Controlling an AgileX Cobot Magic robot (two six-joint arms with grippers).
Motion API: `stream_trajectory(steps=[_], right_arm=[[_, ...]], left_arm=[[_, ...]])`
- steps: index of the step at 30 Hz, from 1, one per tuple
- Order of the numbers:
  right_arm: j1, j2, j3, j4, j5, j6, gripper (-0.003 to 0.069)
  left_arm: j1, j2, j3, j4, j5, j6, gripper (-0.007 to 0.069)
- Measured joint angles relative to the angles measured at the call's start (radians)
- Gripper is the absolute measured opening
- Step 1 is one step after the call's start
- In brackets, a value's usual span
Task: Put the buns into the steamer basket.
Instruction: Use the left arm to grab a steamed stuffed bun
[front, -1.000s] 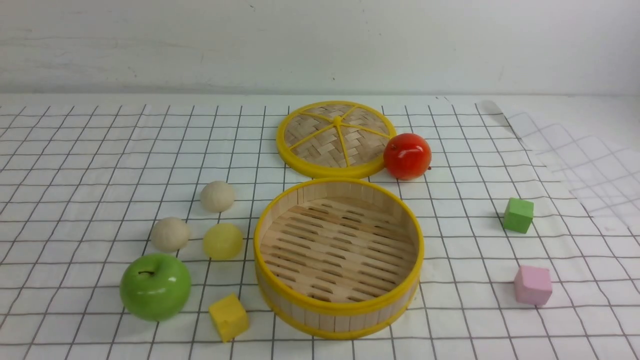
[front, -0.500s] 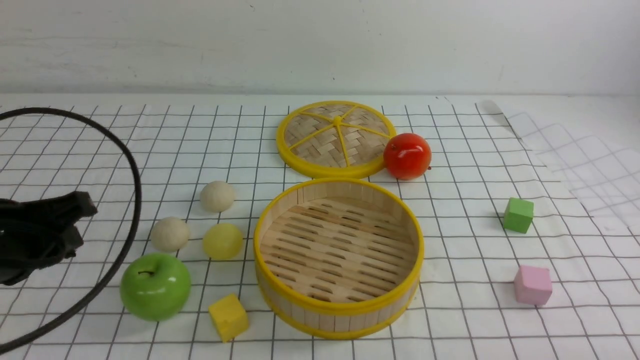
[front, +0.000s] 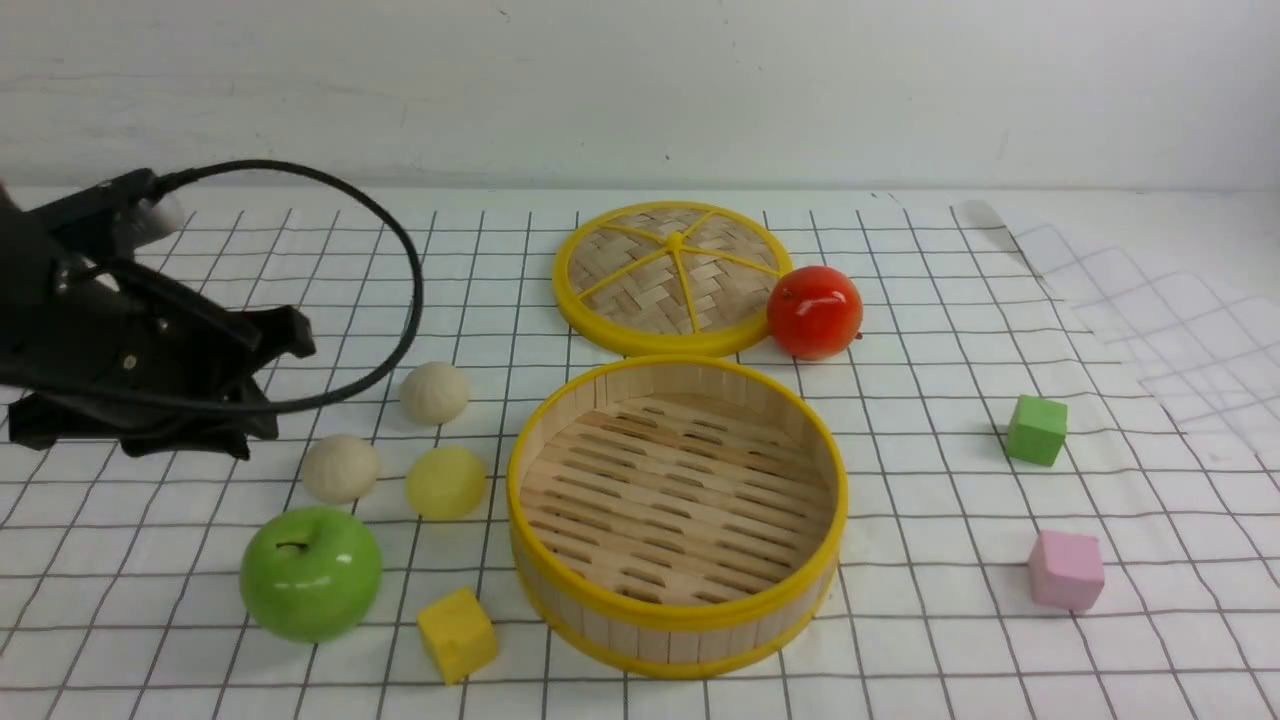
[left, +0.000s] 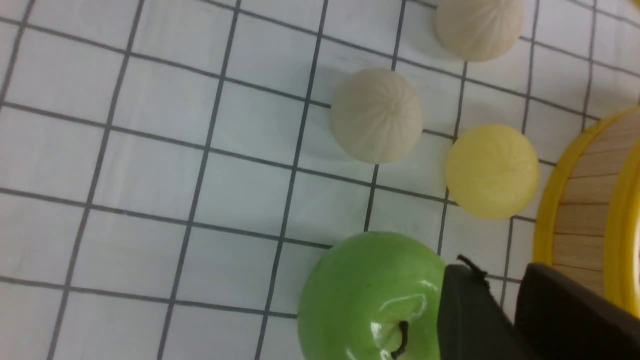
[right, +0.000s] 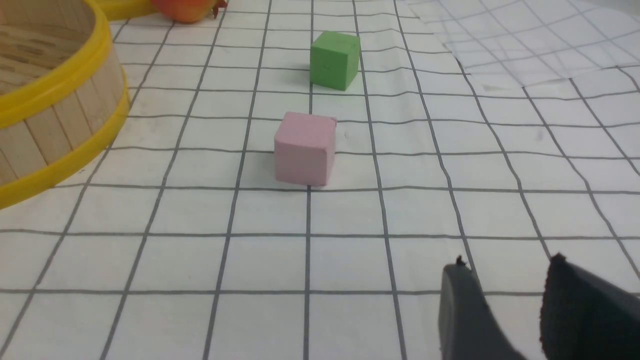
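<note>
I see my left gripper (front: 282, 385) just left of the buns, jaws parted and gripping nothing. The far cream-white bun (front: 435, 392), the near cream-white bun (front: 340, 468) and the pale yellow bun (front: 446, 482) all lie on the grid cloth (front: 150, 560), close together just left of the steamer basket (front: 680, 620) and outside it. On its wrist view, my right gripper (right: 507, 272) also shows parted fingers, holding nothing.

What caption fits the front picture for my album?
Robot's left gripper hovers by three small round buns, two cream, one yellow, beside an empty bamboo steamer basket.
</note>
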Motion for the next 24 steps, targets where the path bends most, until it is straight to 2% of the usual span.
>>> stream_trajectory(steps=[3, 4, 6, 9, 14, 24], right_arm=[[0.000, 0.000, 0.000, 0.000, 0.000, 0.000, 0.0239], [0.000, 0.000, 0.000, 0.000, 0.000, 0.000, 0.0239], [0.000, 0.000, 0.000, 0.000, 0.000, 0.000, 0.0239], [0.000, 0.000, 0.000, 0.000, 0.000, 0.000, 0.0239], [0.000, 0.000, 0.000, 0.000, 0.000, 0.000, 0.0239], [0.000, 0.000, 0.000, 0.000, 0.000, 0.000, 0.0239]], left_arm=[[-0.015, 0.085, -0.066, 0.008, 0.036, -0.005, 0.0228], [-0.038, 0.127, -0.102, 0.035, 0.042, -0.005, 0.0272], [-0.057, 0.155, -0.129, 0.063, 0.043, -0.005, 0.0297], [-0.099, 0.231, -0.202, 0.167, 0.048, -0.005, 0.0337], [-0.106, 0.321, -0.266, 0.257, 0.054, -0.007, 0.0332], [-0.105, 0.390, -0.276, 0.271, -0.006, -0.007, 0.0264]])
